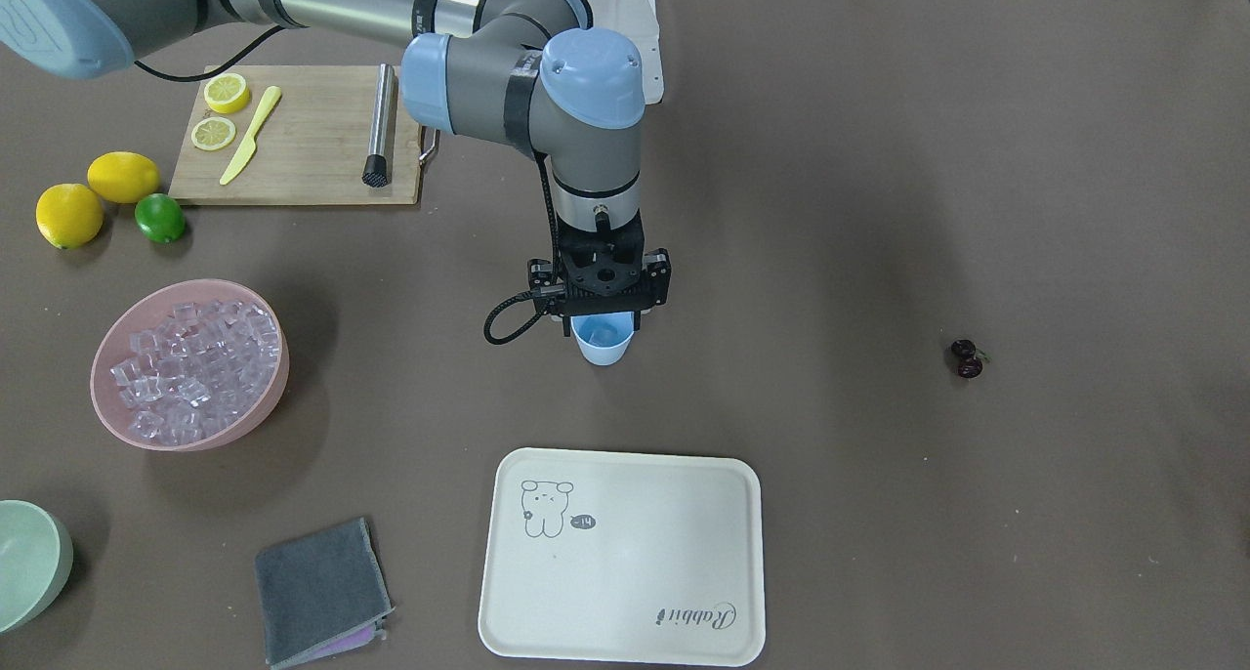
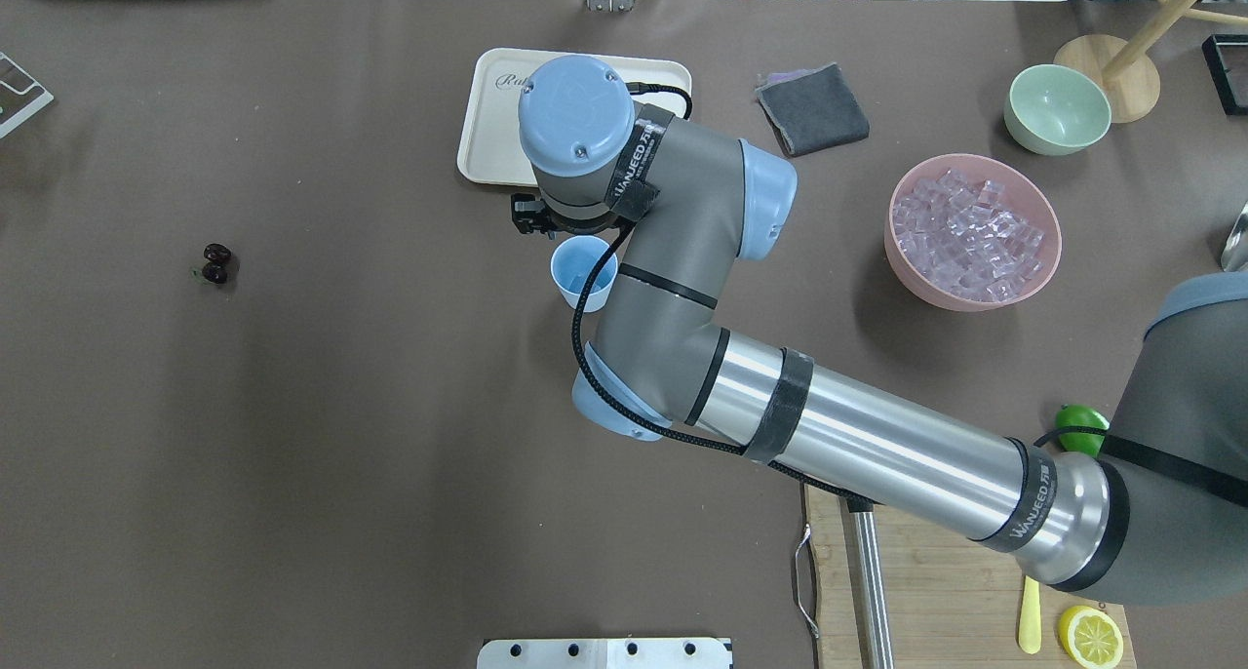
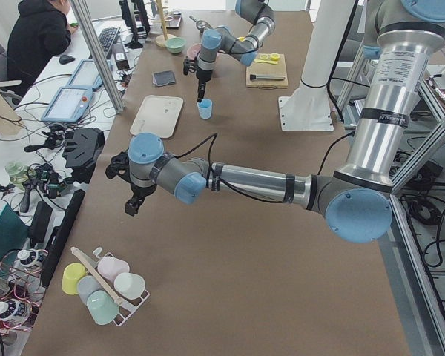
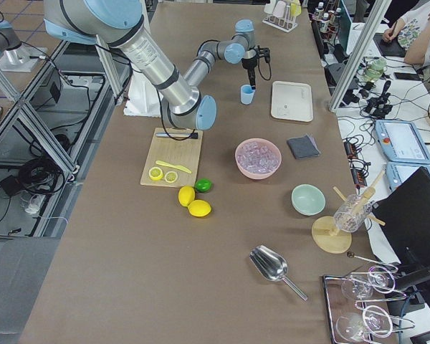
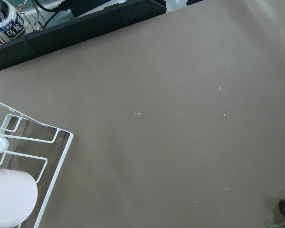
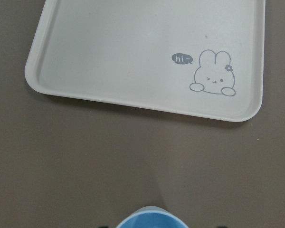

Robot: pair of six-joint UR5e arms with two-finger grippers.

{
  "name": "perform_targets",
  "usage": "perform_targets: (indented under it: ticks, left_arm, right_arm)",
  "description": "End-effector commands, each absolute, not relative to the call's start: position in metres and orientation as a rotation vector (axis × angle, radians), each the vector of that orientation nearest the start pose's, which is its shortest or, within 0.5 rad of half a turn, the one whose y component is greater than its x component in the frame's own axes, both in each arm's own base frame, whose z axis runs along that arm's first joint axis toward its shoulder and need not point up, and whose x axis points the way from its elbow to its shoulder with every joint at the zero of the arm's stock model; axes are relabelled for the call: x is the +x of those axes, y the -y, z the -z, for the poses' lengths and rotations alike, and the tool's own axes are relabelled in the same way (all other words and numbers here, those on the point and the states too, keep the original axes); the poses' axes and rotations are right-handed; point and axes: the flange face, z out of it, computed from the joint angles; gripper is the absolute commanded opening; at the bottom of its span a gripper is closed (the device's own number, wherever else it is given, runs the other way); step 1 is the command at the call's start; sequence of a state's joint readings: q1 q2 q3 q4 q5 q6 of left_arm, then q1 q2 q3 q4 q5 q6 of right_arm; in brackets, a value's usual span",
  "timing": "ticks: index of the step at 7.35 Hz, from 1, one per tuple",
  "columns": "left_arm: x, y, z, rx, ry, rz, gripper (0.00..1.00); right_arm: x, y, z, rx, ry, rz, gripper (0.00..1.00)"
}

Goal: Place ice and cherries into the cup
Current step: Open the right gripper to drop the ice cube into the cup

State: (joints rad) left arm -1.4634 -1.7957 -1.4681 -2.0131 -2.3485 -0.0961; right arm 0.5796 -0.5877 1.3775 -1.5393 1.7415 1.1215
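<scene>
At the middle of the brown-covered table (image 1: 879, 162), the small light-blue plastic cup (image 1: 603, 348) is seen standing upright, near the cream rectangular tray (image 1: 625, 572), and an ice cube can be made out inside it. The right arm's black two-finger gripper (image 1: 601, 294) is poised directly above the cup's rim. Its fingertips are spread apart, and no contact with the cup can be confirmed. The clear glassy ice cubes (image 1: 190, 367) are heaped in the wide pink plastic bowl (image 1: 256, 421), well apart from the cup on the robot's right. The pair of dark red glossy cherries (image 1: 967, 358) lies on the bare table, well apart on the robot's left. The left arm's gripper (image 3: 132, 206) is held above the surface near them, and its state cannot be told.

The task is judged to be under way, with the cup in place and ice already in it. For the step to go well, the right gripper should be raised straight up so that the light cup is not nudged or tipped. A single cube should be pinched on two flat faces, since the slick surface is likely to slip, and released low over the centre of the cup's mouth. The cherries should be gripped gently, so that they are neither crushed nor rolled away.
</scene>
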Motion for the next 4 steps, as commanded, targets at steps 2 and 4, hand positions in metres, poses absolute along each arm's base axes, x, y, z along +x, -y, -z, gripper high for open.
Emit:
perform_targets:
  ticks: [2, 4]
  left_arm:
    - [0.008, 0.610, -0.534, 0.461, -0.810, -0.241, 0.98]
    - [0.008, 0.609, -0.535, 0.459, -0.810, -0.241, 0.98]
  right_arm:
    - [-0.428, 0.555, -0.163, 0.233, 0.880, 0.051, 0.99]
    - [-0.340, 0.564, -0.296, 0.288, 0.791, 0.268, 0.99]
